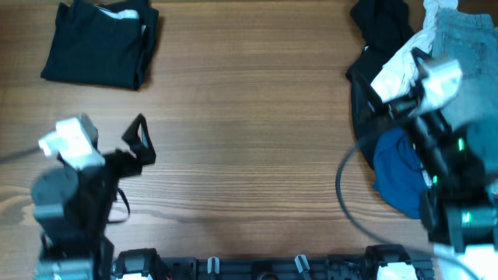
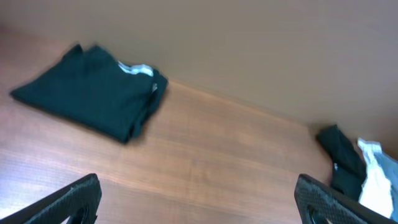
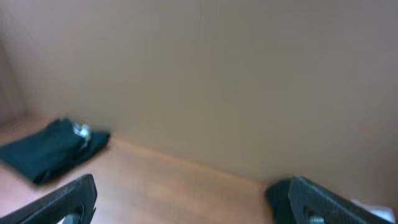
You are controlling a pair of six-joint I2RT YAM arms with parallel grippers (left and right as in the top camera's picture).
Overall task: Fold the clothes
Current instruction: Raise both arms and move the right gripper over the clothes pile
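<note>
A folded black garment (image 1: pixel 97 43) lies at the table's far left; it also shows in the left wrist view (image 2: pixel 93 93) and the right wrist view (image 3: pixel 53 149). A loose pile sits at the right: pale-blue denim shorts (image 1: pixel 467 47), a black piece (image 1: pixel 381 23), a white piece (image 1: pixel 401 66) and a deep-blue piece (image 1: pixel 401 175). My left gripper (image 1: pixel 140 140) (image 2: pixel 199 205) is open and empty above bare wood at the near left. My right gripper (image 1: pixel 387 101) (image 3: pixel 193 202) is open and empty at the pile's left edge, held above it.
The wooden table (image 1: pixel 249 117) spans the view, with a plain wall behind it. The pile's black (image 2: pixel 342 155) and white (image 2: pixel 373 180) cloth shows at the right of the left wrist view. A black cable (image 1: pixel 346 194) loops beside the right arm.
</note>
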